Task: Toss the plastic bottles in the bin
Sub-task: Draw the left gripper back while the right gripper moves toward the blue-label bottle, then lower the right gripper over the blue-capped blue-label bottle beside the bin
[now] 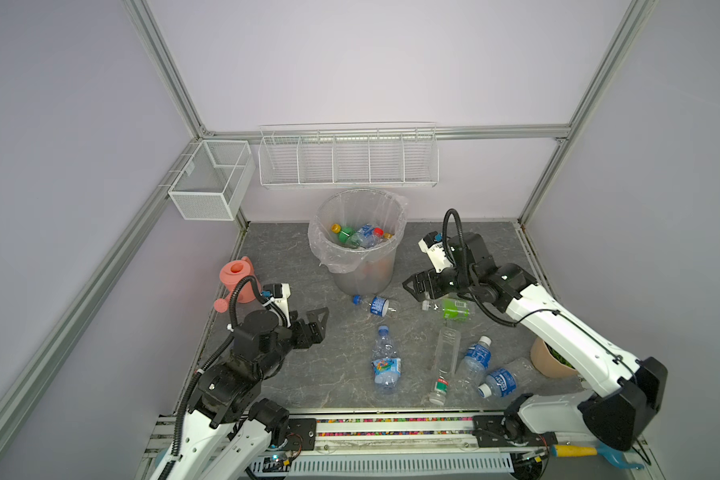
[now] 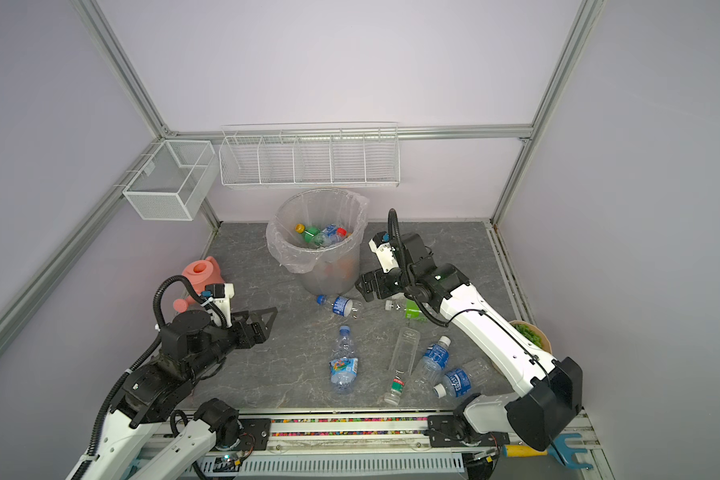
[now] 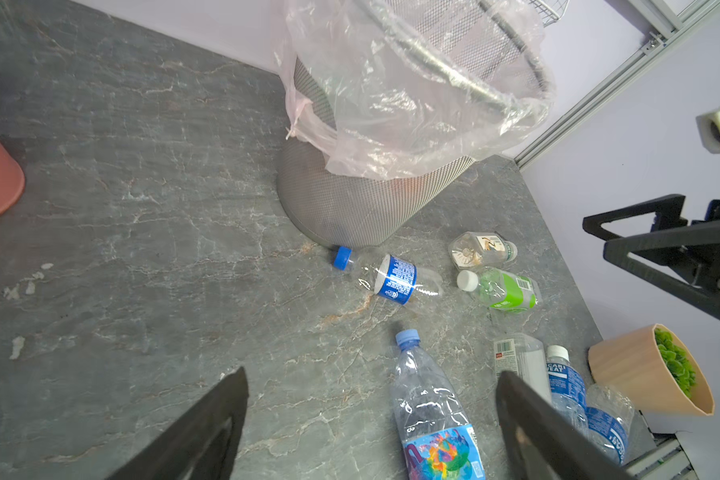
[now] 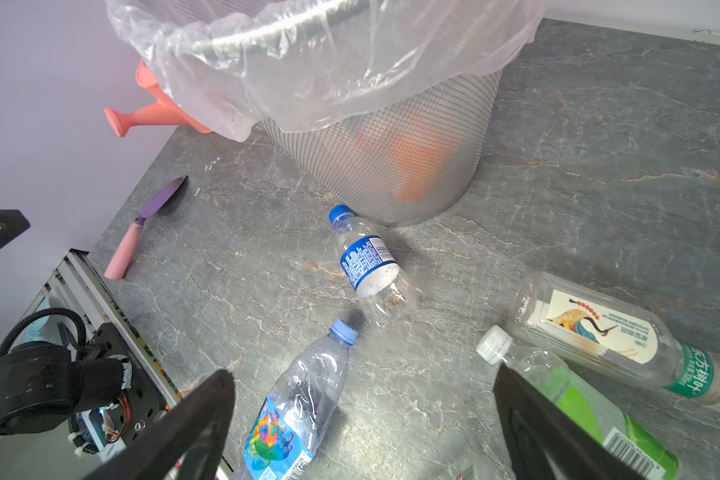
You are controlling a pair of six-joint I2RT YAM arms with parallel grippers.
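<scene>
The bin (image 1: 362, 278), lined with a clear bag, stands at the back with several plastic bottles (image 1: 360, 237) inside. On the table lie a blue-label bottle (image 1: 375, 305) by its base, a green-label bottle (image 1: 454, 309), a colourful-label bottle (image 1: 385, 361), a tall clear bottle (image 1: 445, 365) and two blue-label bottles (image 1: 476, 357). My left gripper (image 1: 321, 320) hovers open and empty left of them. In its wrist view the colourful-label bottle (image 3: 429, 407) lies below the spread fingers. My right gripper (image 1: 412, 289) is open and empty beside the bin, above the green-label bottle (image 4: 591, 411).
A pink watering can (image 1: 238, 278) stands at the left edge, and a purple trowel (image 4: 150, 220) lies near it. A potted plant (image 1: 551, 359) sits at the right, partly under my right arm. White wire baskets (image 1: 348, 160) hang on the back wall.
</scene>
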